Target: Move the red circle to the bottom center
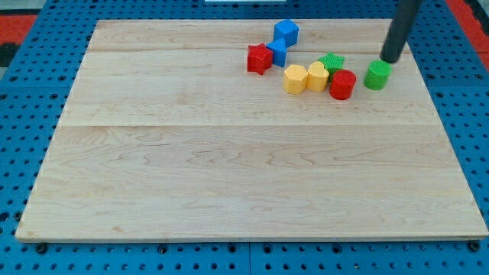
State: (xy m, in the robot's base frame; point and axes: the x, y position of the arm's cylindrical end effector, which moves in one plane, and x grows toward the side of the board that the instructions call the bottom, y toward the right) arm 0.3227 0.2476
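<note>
- You are looking at my tip (pixel 391 59) resting near the bench's (pixel 229 176) top right, just above the green cylinder (pixel 377 75).
- The red circle (pixel 342 84) is sitting left of that cylinder (touching a yellow block (pixel 318 76) and another green block (pixel 331 63)).
- A second yellow block (pixel 295 79), a red star (pixel 260 58) and two blue blocks (pixel 286 32) (pixel 277 51) are lying farther left.
- One gripper is showing.
</note>
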